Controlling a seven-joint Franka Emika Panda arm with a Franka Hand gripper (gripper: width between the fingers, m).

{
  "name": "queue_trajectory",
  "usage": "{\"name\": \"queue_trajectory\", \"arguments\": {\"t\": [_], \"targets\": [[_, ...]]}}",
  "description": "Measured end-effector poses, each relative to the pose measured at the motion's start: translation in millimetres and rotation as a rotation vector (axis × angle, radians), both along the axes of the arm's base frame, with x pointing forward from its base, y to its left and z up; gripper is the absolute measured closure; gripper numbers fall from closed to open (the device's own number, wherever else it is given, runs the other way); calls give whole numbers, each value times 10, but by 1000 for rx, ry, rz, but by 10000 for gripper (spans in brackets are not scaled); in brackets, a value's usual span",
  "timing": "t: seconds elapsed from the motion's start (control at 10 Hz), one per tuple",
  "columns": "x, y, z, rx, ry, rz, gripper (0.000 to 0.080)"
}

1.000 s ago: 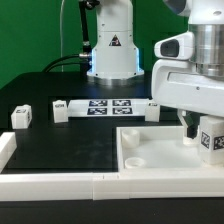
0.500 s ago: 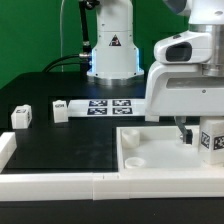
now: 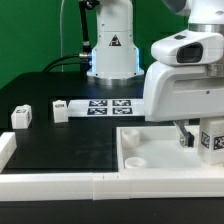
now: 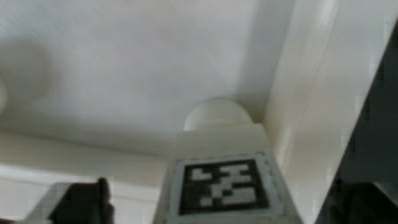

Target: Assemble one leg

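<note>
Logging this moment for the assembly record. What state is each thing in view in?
gripper: down over the panel, shut on the leg.
leg: upright, held, tag facing out.
panel: flat on the table, round recesses up.
loose pegs: standing on the black mat, untouched.
marker board: flat, tags up.

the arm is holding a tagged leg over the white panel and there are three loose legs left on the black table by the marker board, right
Not quite: the exterior view shows two loose legs, one near that view's left edge and one at the marker board's end. The gripper does have a tagged leg over the white panel.
</note>
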State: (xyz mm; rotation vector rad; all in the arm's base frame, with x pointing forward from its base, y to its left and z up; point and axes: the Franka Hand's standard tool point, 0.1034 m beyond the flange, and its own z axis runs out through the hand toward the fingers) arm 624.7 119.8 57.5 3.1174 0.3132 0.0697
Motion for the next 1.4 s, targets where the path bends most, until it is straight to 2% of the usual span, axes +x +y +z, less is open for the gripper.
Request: {"name": "queue_trajectory", "arguments": {"t": [0.1,0.3,0.4,0.6,1.4], "targets": [[0,0,-1,1,0,-5,273],[-1,-2,-2,2,0,-37,534],[-2,4,-3,6,0,-90,534],[-4,39,3,18,-5,-443,534],[-2,46,-30,49,-13,-1389,531]]}}
